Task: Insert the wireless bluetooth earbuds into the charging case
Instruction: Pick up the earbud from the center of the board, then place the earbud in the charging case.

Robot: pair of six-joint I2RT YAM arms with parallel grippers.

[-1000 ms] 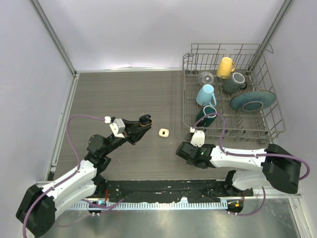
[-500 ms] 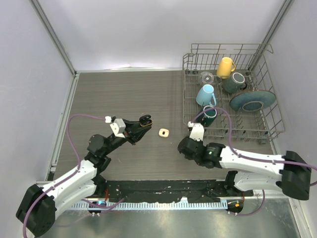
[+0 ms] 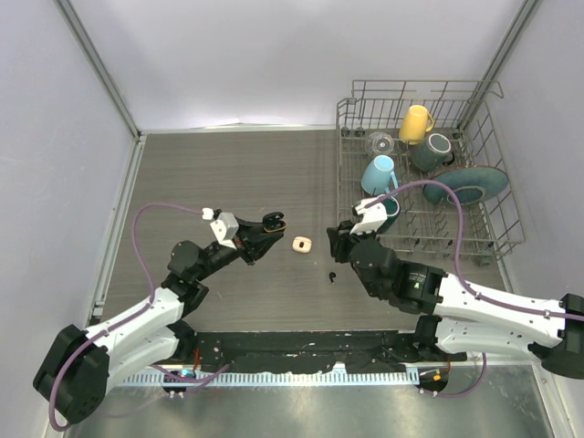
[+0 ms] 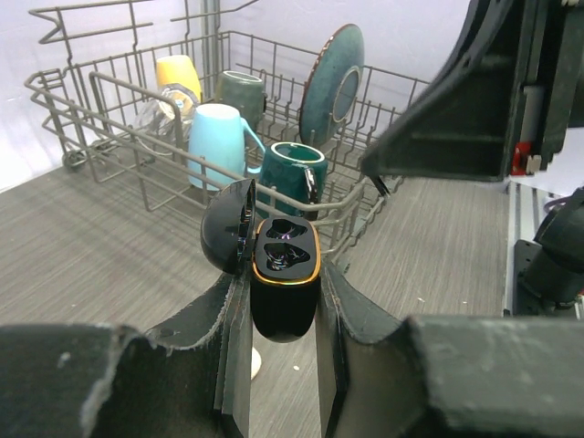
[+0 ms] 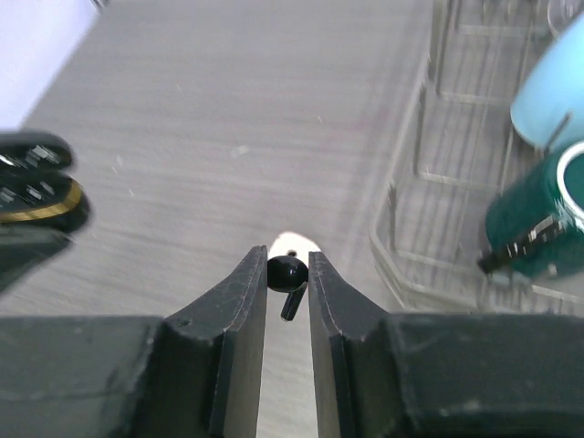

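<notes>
My left gripper (image 3: 265, 228) is shut on the black, gold-rimmed charging case (image 4: 284, 274) and holds it above the table, lid open and both sockets empty; the charging case (image 3: 270, 222) sits left of centre in the top view. My right gripper (image 3: 341, 241) is shut on a black earbud (image 5: 286, 273), its stem hanging down between the fingers (image 5: 245, 301). A second black earbud (image 3: 332, 275) lies on the table just below that gripper. A small cream-white piece (image 3: 302, 244) rests on the table between the two grippers, and the cream-white piece (image 5: 294, 242) shows just beyond the held earbud.
A wire dish rack (image 3: 420, 228) stands at the back right, close behind my right arm. It holds a yellow mug (image 3: 416, 123), a light blue mug (image 3: 379, 173), a dark green mug (image 3: 383, 212) and a teal plate (image 3: 465, 185).
My right arm has lifted and swung toward the charging case with the black earbud, uncovering the second black earbud on the table. The left gripper has shifted slightly right with the case.
</notes>
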